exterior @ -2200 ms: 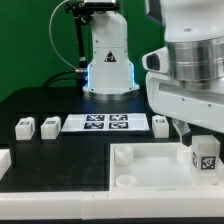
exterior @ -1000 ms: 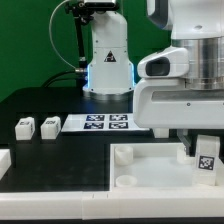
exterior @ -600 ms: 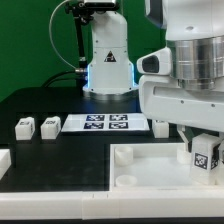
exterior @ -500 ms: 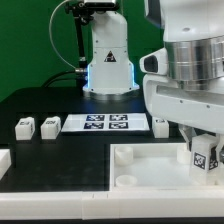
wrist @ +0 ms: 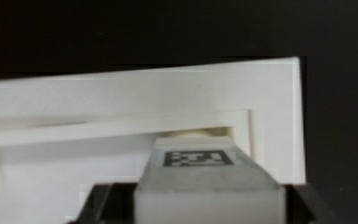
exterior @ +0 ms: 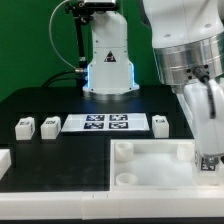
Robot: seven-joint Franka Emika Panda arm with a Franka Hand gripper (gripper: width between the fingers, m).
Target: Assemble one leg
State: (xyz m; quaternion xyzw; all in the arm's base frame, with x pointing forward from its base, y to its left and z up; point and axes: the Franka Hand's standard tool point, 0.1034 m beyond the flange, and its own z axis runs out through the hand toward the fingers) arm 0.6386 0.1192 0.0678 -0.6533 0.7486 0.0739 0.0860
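We see the leg (wrist: 197, 178) clamped between the gripper's (wrist: 197, 200) dark fingers, marker face up, poised over the tray's (wrist: 87, 110) near corner on the exterior view's right. It seems held upright to meet the corner socket (wrist: 197, 132), though the arm (exterior: 195, 70) hides it outside.

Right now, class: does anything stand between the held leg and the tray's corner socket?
Nothing visible does. The gripper holds the leg over the tray; the socket itself can be partly made out.
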